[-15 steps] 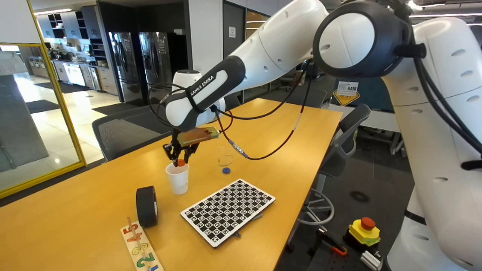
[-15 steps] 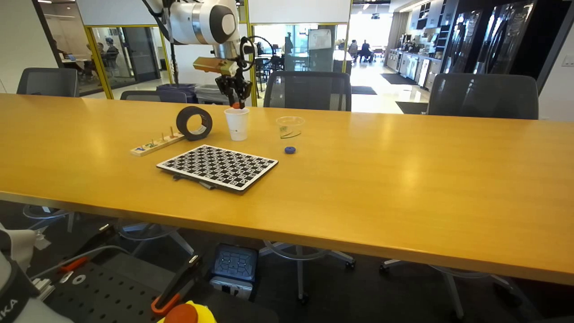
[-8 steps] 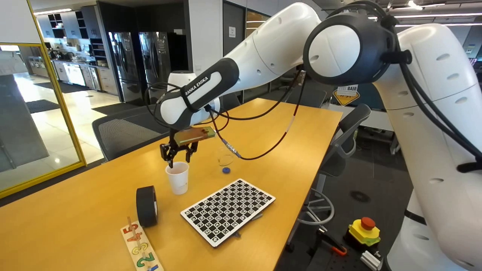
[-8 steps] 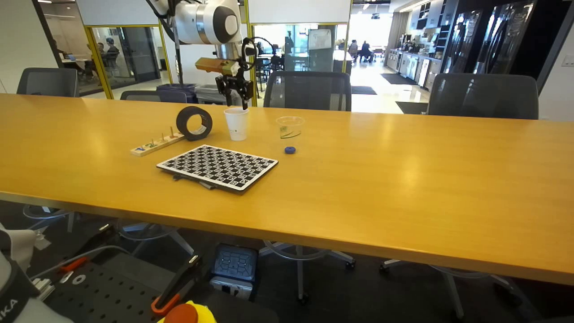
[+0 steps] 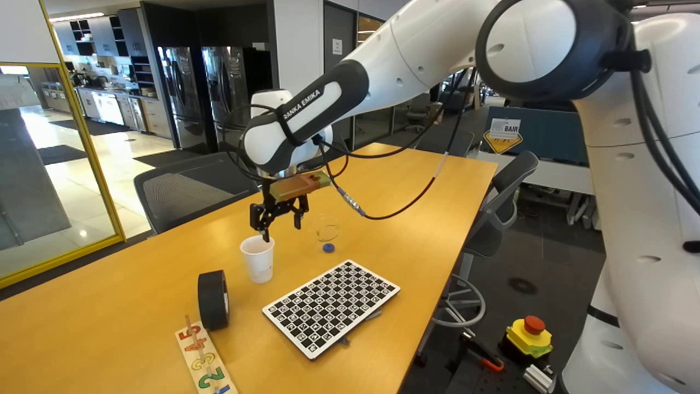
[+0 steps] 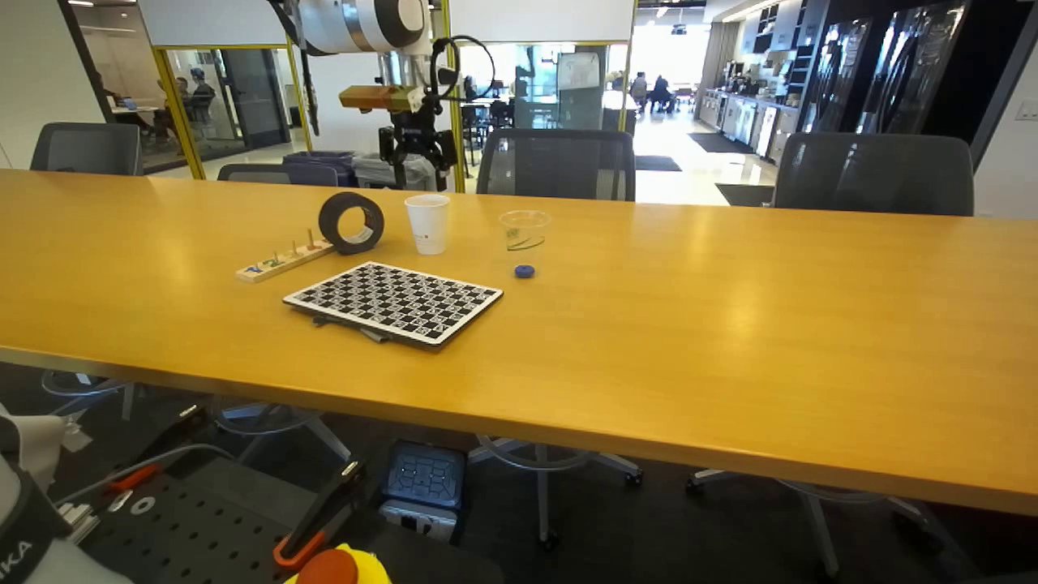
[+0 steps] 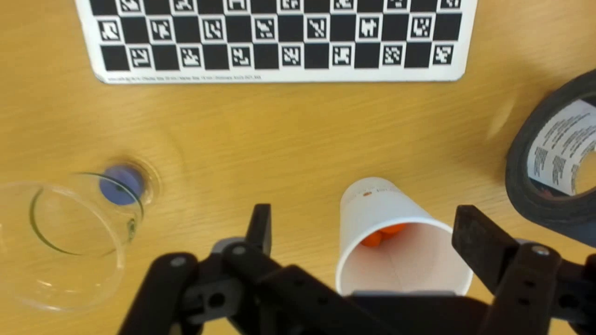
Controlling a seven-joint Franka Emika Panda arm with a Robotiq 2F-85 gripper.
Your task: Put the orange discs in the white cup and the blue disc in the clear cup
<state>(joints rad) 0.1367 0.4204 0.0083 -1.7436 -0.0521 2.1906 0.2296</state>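
Observation:
Two orange pieces, the orange discs (image 7: 371,239), show inside the white cup (image 7: 372,204), partly hidden by its near wall. That cup stands upright on the table in both exterior views. My gripper (image 7: 364,223) is open and empty, its fingers spread wide. It hovers above the white cup's rim, and one fingertip is close over that rim in an exterior view (image 5: 282,233). The blue disc (image 6: 525,272) lies flat on the bottom of the clear cup (image 6: 514,237), inside it. In the wrist view the clear cup's edge overlaps the blue disc (image 7: 120,186).
A black tape roll (image 6: 351,223) stands on edge near the white cup. By it lies a wooden number board (image 6: 285,261) with pegs. The checkered board (image 6: 393,302) lies flat on the table. A cable (image 5: 399,216) hangs from the arm.
An orange disc was between my fingers over the white cup. The fingers spread and let it go, and it is no longer between them. My gripper has since risen from the cup.

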